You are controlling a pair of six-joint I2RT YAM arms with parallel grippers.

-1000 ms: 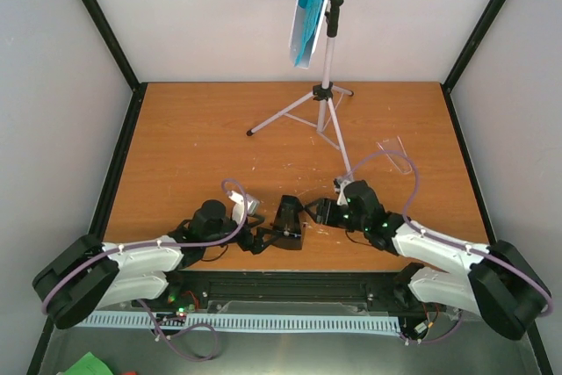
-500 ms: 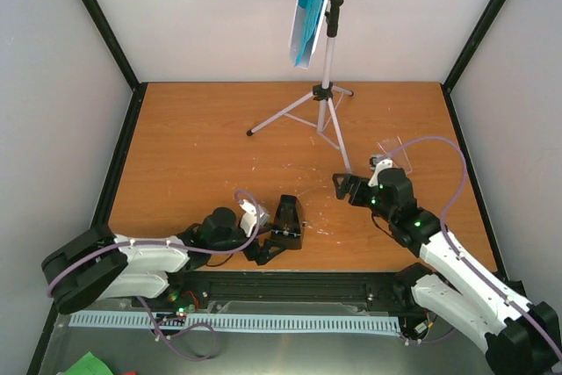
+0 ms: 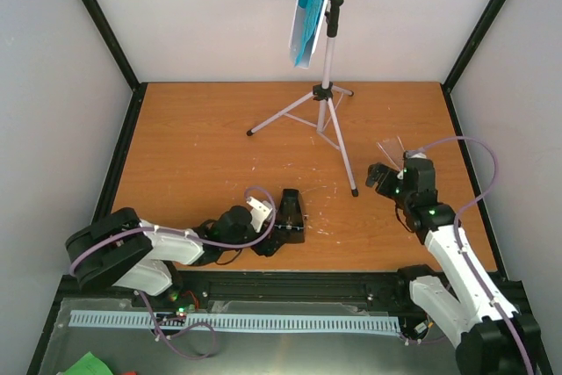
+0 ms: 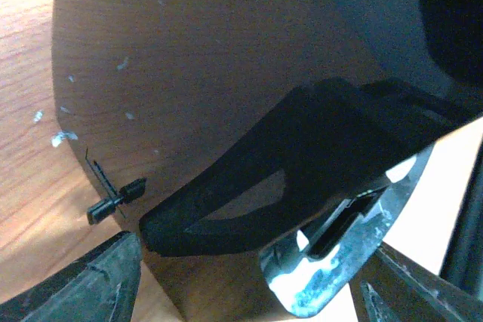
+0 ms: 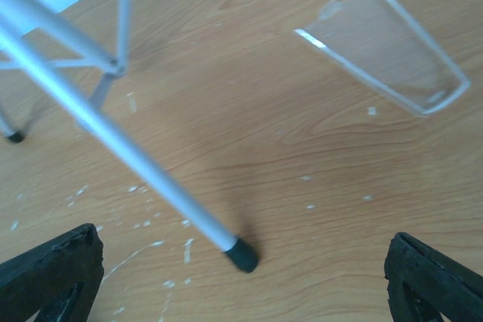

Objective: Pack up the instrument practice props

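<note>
The small black metronome (image 3: 290,215) lies near the table's front edge. My left gripper (image 3: 270,236) reaches it from the left. In the left wrist view the metronome (image 4: 302,164) fills the space between the two fingertips (image 4: 98,284), which stand apart on either side of it; I cannot tell if they touch it. The grey tripod music stand (image 3: 328,68) stands at the back with cyan sheet-music pages (image 3: 309,6) on its tray. My right gripper (image 3: 384,177) is open and empty, just right of the stand's near leg foot (image 5: 243,256).
A clear plastic cover (image 3: 392,148) lies flat on the table right of the stand, ahead of the right gripper (image 5: 245,292) and seen as a clear cover (image 5: 389,50) in its wrist view. The stand's legs (image 3: 285,116) spread across the back middle. White walls enclose the table.
My right gripper drew back from the metronome to the right, past the stand's leg, and opened wide. My left gripper slid right up to the metronome and its jaws narrowed a little.
</note>
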